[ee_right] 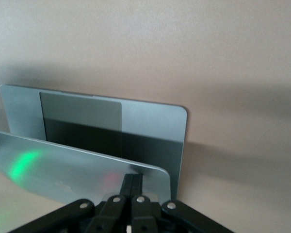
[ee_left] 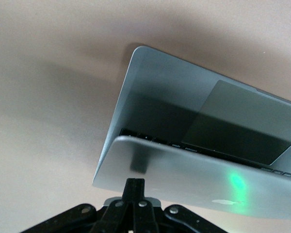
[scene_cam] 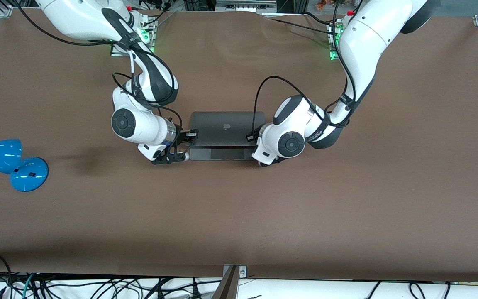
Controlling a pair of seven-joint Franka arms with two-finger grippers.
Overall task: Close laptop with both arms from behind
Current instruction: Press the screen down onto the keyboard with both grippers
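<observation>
Laptop (scene_cam: 226, 126) sits mid-table on the brown table cover (scene_cam: 264, 216), lid tilted partway down over the keyboard, trackpad strip showing at the edge nearer the front camera. Right gripper (scene_cam: 191, 133) at the lid corner toward the right arm's end, fingers pressed together, tips against the lid's back. Left gripper (scene_cam: 250, 137) at the other lid corner, fingers together, touching the lid. Blue desk lamp (scene_cam: 8, 162) lies at the right arm's end of the table. Cables (scene_cam: 98, 286) hang below the table edge nearest the camera.
</observation>
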